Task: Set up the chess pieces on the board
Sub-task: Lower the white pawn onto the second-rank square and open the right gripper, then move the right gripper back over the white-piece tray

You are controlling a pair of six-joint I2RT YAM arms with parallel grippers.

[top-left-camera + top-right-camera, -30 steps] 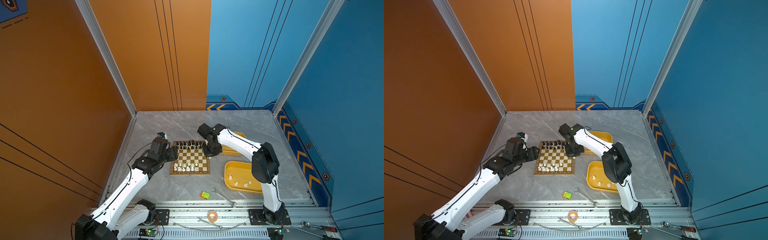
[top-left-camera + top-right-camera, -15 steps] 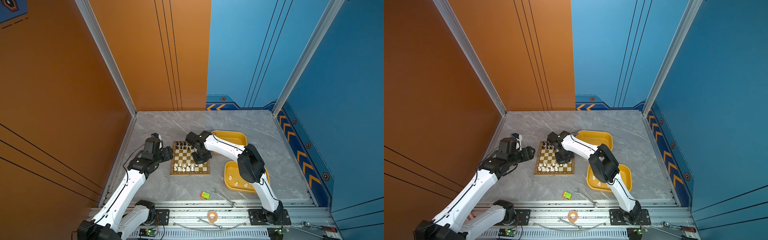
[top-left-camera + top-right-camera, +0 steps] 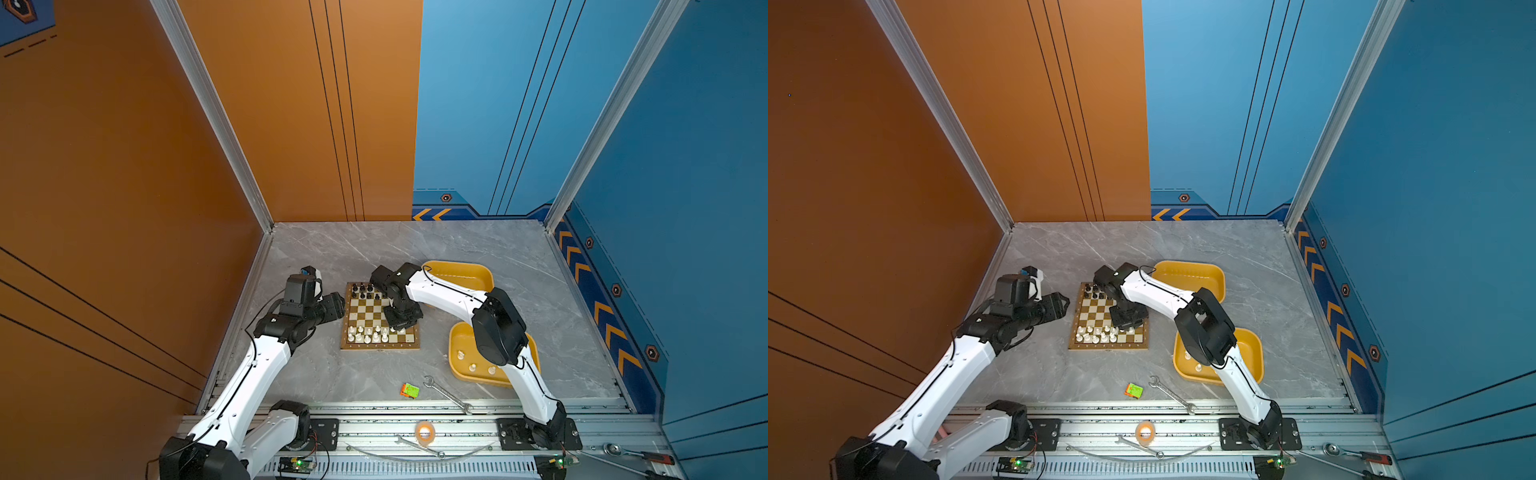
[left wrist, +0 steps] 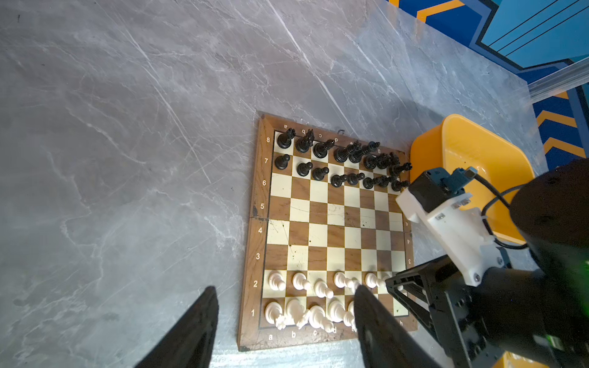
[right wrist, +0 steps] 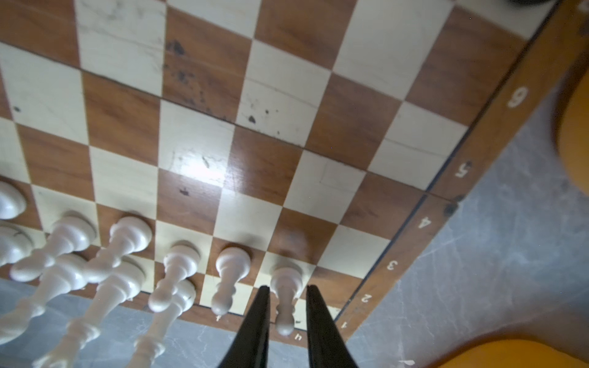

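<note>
The board (image 3: 365, 316) (image 3: 1096, 318) lies mid-table. Black chess pieces (image 3: 368, 291) (image 4: 334, 159) fill its two far rows. White chess pieces (image 3: 370, 334) (image 4: 306, 296) stand in its two near rows. My right gripper (image 3: 401, 326) (image 5: 285, 288) is low over the board's near right corner. Its fingers stand slightly apart on either side of a white pawn (image 5: 287, 277), which stands upright on its square with thin gaps beside its stem. My left gripper (image 3: 337, 302) (image 4: 283, 288) hovers open and empty just left of the board.
A yellow tray (image 3: 457, 272) sits beyond the board's right side. A second yellow tray (image 3: 455, 345) at the near right holds a few white pieces (image 3: 471, 367). A wrench (image 3: 446, 392) and a small green-orange block (image 3: 410, 390) lie near the front edge.
The right arm swung from the board's far right corner to its near right corner, and its jaws parted around the white pawn. The left arm stayed near the board's left edge.
</note>
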